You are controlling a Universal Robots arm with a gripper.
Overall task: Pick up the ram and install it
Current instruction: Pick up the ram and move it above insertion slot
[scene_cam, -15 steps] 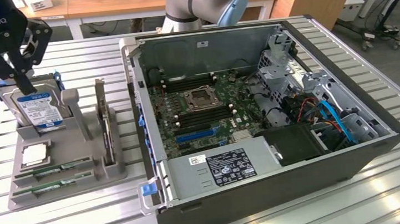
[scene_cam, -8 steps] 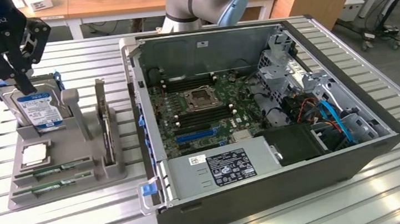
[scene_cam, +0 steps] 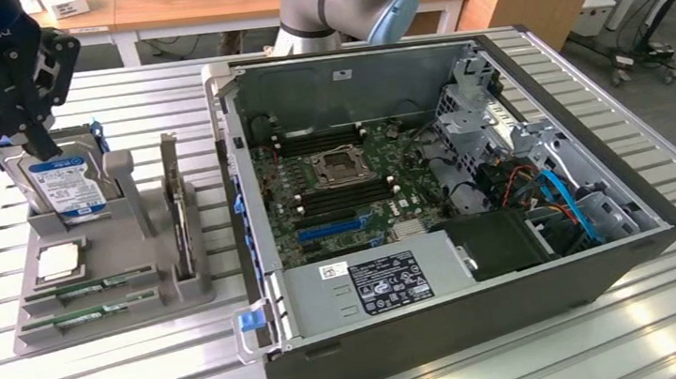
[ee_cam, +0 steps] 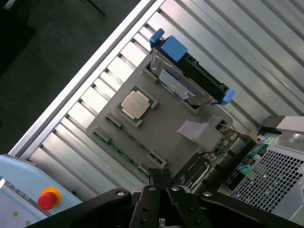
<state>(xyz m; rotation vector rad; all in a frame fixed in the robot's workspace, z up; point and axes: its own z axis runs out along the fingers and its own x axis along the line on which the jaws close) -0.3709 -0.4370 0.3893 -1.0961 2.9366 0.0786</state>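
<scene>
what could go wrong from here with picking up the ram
The gripper hangs right by the hard drive, so a move toward the ram might clip it. The ram sits low in a narrow slot of the grey holder, beside the processor; a slightly off grasp could strike the holder or slip.

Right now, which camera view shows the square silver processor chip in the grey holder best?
The wrist view: it looks nearly straight down on the processor chip, so its whole silver top face shows in the grey holder. The exterior view shows the chip at a slant, near the hard drive.
</scene>
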